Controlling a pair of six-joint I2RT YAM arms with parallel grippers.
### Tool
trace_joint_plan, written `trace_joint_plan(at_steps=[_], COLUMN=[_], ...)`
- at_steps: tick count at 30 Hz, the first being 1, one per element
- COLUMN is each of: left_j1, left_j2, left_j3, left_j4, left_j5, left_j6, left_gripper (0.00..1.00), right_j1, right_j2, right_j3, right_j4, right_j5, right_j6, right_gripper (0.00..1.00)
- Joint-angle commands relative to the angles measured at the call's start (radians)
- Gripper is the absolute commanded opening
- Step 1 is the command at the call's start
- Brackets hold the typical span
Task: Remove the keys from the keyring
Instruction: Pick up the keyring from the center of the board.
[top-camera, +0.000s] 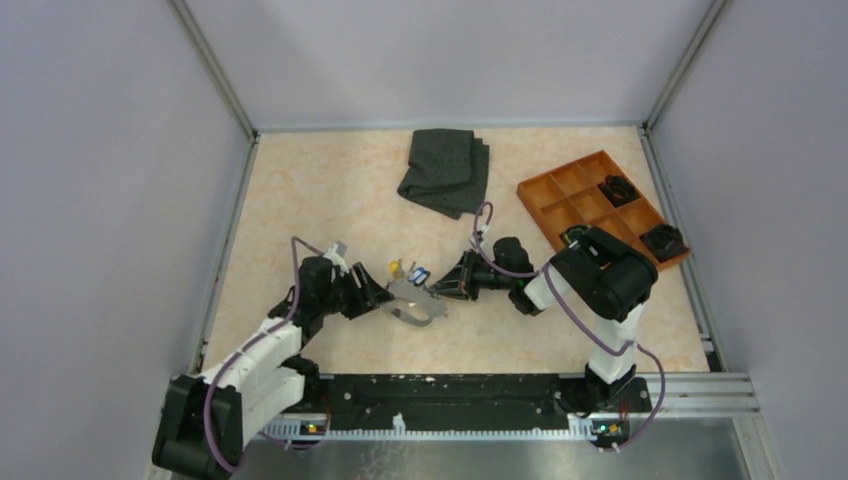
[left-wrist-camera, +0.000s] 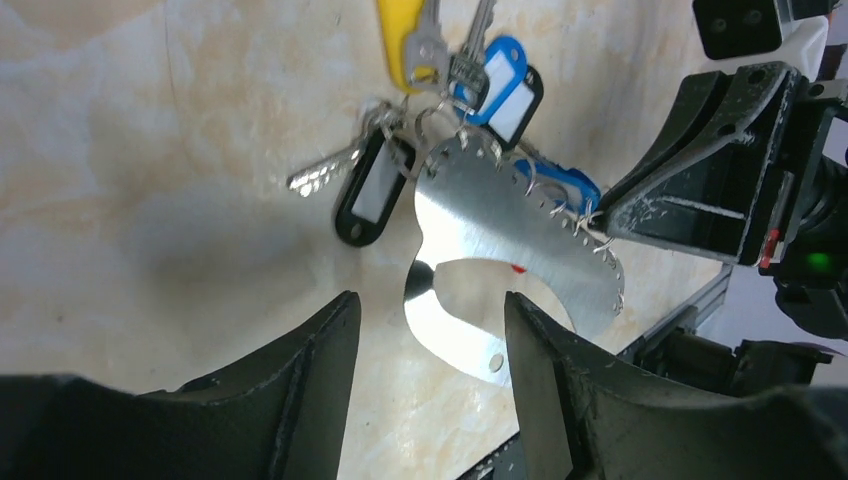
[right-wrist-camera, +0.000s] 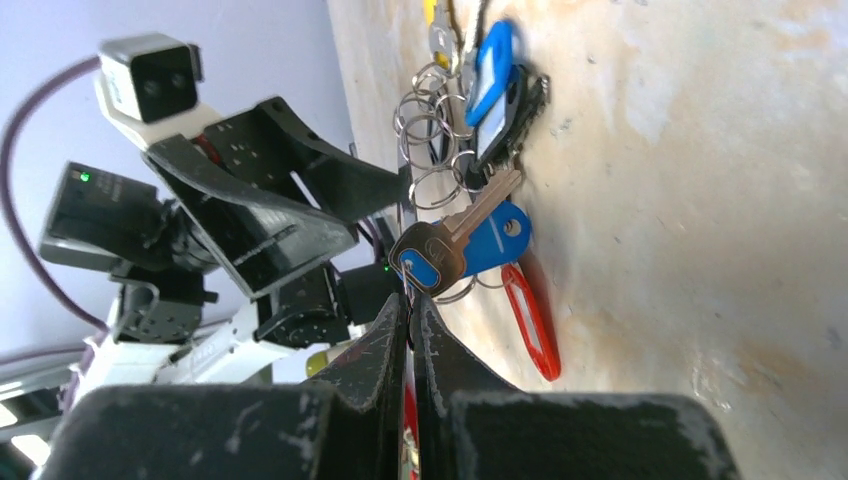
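The keyring (left-wrist-camera: 500, 215) is a pale grey curved metal band held just above the table, with small wire rings along its edge; it also shows in the top view (top-camera: 415, 302). The keys (left-wrist-camera: 500, 85) with blue, black and yellow heads fan out from it; a blue-headed key (right-wrist-camera: 430, 262) and a red tag (right-wrist-camera: 530, 320) show in the right wrist view. My right gripper (right-wrist-camera: 409, 300) is shut on the keyring's edge (left-wrist-camera: 597, 213). My left gripper (left-wrist-camera: 430, 298) is open, with the keyring's curved tail between its fingers, not touching.
A folded dark grey cloth (top-camera: 445, 170) lies at the back middle. An orange compartment tray (top-camera: 560, 195) at the right holds two black clumps (top-camera: 618, 188). The two grippers (top-camera: 378, 293) face each other closely across the keyring.
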Motion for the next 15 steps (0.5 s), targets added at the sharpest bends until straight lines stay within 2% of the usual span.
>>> trace_joint_plan(at_steps=[1,8,15], left_j1=[0.009,0.007,-0.029], left_j2=[-0.07,-0.076,-0.037], left_j3=[-0.103,-0.26,-0.278], left_j4=[0.061,0.431,0.589], left_j5=[0.074,0.173,0.138], left_j6=[-0.148,-0.437,-0.541], left_gripper=[0.62,0.64,0.62], right_j1=[-0.007,-0.004,0.007], right_j2=[0.006,0.006,-0.003], right_j3=[-0.028,-0.052,-0.064], right_j4=[0.113,0.167,0.191], right_j5=[0.027,0.059,0.083], right_j6=[0.068,0.106,0.122], right_gripper=[0.0,0.0,0.0])
